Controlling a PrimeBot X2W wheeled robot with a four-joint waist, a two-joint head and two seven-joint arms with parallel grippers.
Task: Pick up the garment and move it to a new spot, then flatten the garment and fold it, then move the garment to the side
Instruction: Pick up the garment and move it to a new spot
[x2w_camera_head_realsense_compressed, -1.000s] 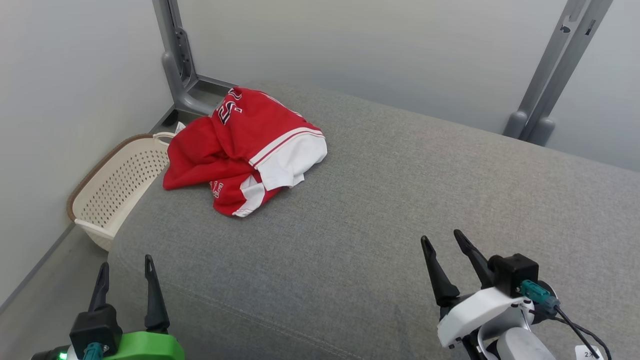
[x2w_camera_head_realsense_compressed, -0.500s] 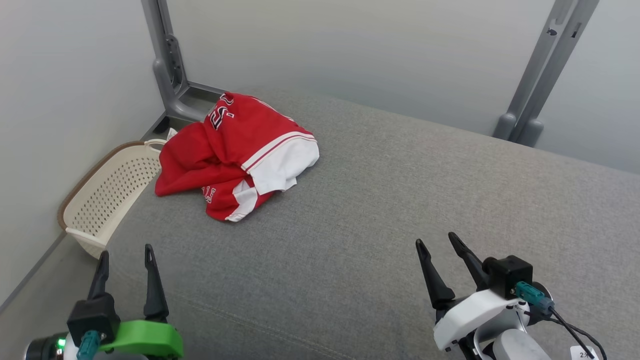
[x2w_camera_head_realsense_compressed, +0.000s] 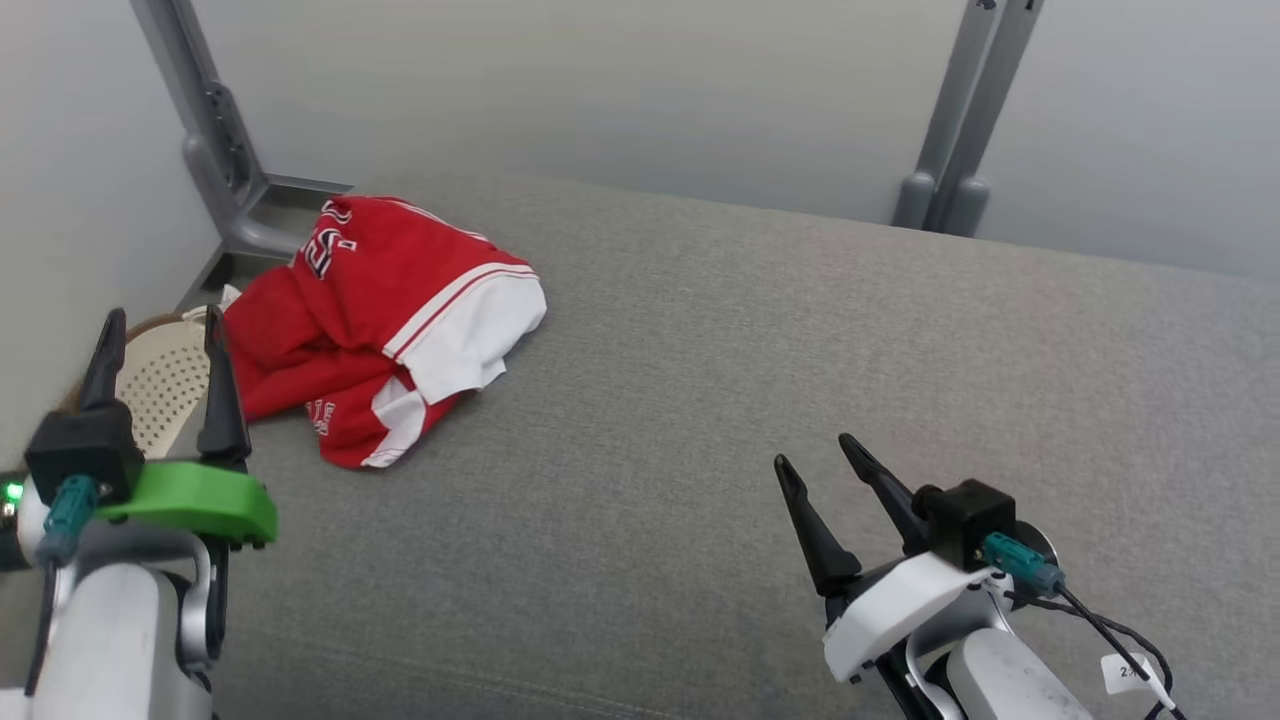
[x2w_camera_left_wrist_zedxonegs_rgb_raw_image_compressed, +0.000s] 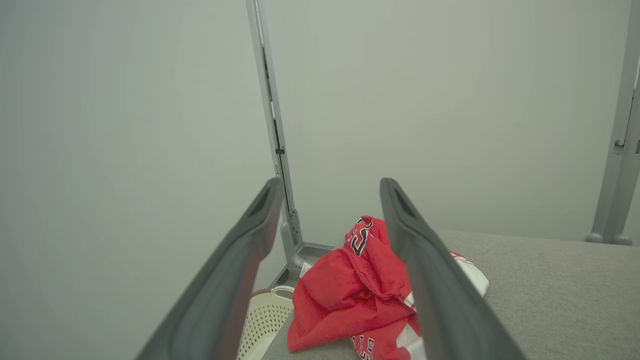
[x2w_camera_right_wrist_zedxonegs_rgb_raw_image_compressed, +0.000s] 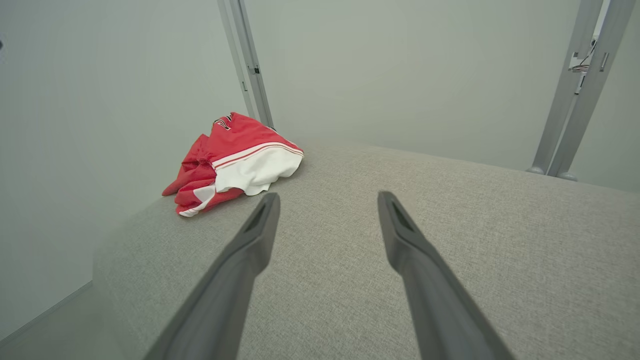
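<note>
Garment (x2w_camera_head_realsense_compressed: 370, 320): red and white jersey, crumpled in a heap, sits left of centre in the upper half of the head view, on the grey cushioned surface (x2w_camera_head_realsense_compressed: 750, 330) near its far-left corner. Red part has dark lettering at the top of the heap, and a white panel with red stripes faces right. Left gripper (x2w_camera_head_realsense_compressed: 163, 315) is at the left edge of the head view, fingers apart, nothing between them, tips up beside the garment's left edge; contact can't be judged from this angle. Cream perforated basket (x2w_camera_head_realsense_compressed: 160, 380) shows behind those fingers, off the surface's left edge. Right gripper (x2w_camera_head_realsense_compressed: 812, 450) is lower right in the head view, fingers apart, empty, over bare fabric, well apart from the garment. Left wrist view: garment bottom centre, partly hidden by the right-hand finger, basket rim at the bottom edge just left of it. Right wrist view: garment upper left, well beyond both fingertips, plain grey fabric between them. Grey metal posts stand against the pale wall, one upper left (x2w_camera_head_realsense_compressed: 215, 130), one upper right (x2w_camera_head_realsense_compressed: 960, 110).
</note>
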